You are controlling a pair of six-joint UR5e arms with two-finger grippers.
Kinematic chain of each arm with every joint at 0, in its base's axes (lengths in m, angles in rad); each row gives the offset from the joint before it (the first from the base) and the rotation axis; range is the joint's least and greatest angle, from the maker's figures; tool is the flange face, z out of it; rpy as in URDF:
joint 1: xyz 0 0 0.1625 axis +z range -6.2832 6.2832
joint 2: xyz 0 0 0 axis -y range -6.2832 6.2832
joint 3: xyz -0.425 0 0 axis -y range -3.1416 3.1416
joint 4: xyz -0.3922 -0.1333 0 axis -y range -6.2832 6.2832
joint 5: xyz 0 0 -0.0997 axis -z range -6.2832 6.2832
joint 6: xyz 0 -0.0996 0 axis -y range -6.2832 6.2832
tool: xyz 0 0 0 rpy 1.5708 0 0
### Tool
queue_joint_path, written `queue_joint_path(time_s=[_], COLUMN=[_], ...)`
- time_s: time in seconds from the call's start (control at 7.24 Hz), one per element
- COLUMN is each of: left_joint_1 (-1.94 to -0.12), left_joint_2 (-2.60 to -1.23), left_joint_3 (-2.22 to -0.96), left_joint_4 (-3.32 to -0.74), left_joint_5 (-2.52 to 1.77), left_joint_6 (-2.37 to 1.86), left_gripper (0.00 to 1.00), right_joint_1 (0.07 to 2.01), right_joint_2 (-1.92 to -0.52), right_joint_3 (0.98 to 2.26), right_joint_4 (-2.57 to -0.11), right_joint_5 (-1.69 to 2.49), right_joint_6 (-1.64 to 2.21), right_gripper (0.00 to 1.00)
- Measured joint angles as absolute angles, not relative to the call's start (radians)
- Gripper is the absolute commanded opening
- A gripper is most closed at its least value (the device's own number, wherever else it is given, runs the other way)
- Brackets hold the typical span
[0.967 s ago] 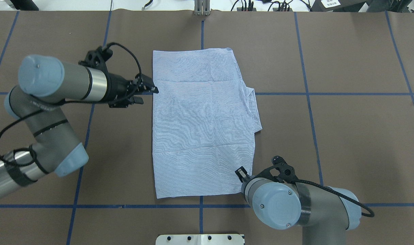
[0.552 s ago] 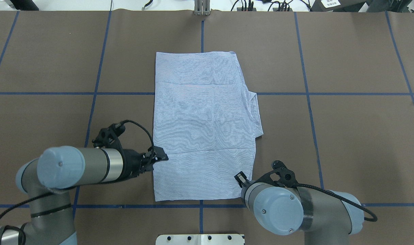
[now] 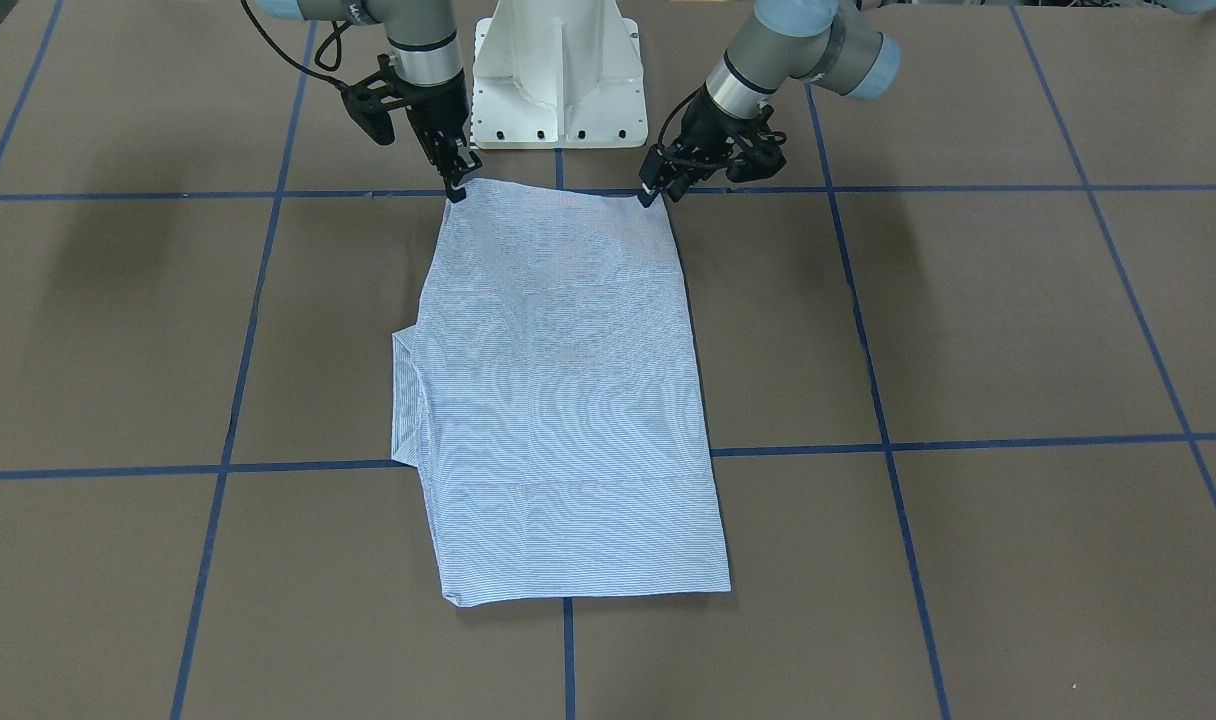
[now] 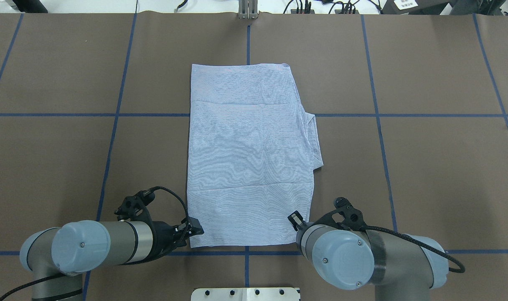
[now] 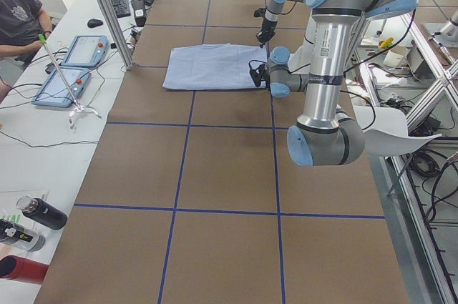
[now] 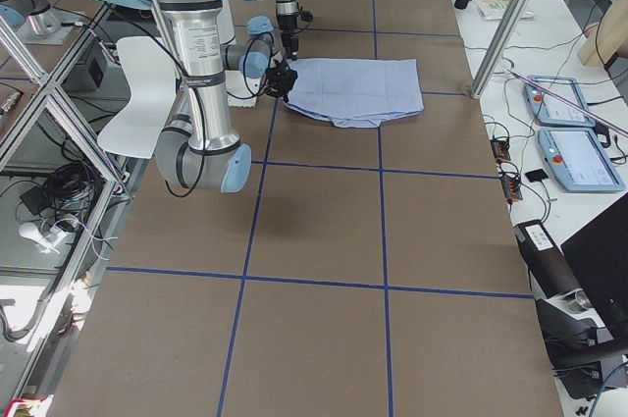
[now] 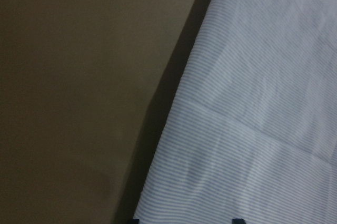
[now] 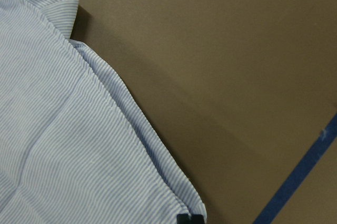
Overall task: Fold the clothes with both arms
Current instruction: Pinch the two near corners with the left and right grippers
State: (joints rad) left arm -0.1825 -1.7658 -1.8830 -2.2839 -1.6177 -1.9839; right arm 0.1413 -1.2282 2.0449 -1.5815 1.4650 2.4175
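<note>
Shirt (image 4: 250,159) lies flat mid-bench (image 4: 425,167), already narrowed to 1 long rectangle. Collar (image 4: 314,140) pokes out on its right side. Judged left to do: the end-to-end folds.

Right tool (image 4: 295,218) looks pinched on the near right corner. Left tool (image 4: 194,230) gapes wide at the near left corner, holding nothing.

Sleeves, buttons and pocket are hidden. Right tool's tips sit mostly behind its wrist.

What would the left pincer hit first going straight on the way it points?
The shirt: its near corner sits right ahead of the left pincer, whose open tips flank the cloth edge in the wrist view. Height above the cloth is unclear.
</note>
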Motion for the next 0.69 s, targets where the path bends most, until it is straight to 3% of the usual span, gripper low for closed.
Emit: queue_joint_path(time_s=[0.41, 0.69], left_joint_1=[-0.158, -0.157], left_joint_2=[-1.764, -1.764], left_joint_3=[-1.882, -1.884], left_joint_4=[-2.282, -2.282], left_joint_5=[-1.603, -1.602], left_joint_6=[-2.021, -2.035], left_gripper=[0.02, 0.00], right_joint_1=[0.142, 0.142], right_joint_2=[-1.227, -1.227], right_joint_3=[2.047, 2.050], right_joint_4=[-1.582, -1.582], right_joint_5=[1.465, 1.465], right_joint_6=[2.418, 2.418], right_gripper=[0.00, 0.00])
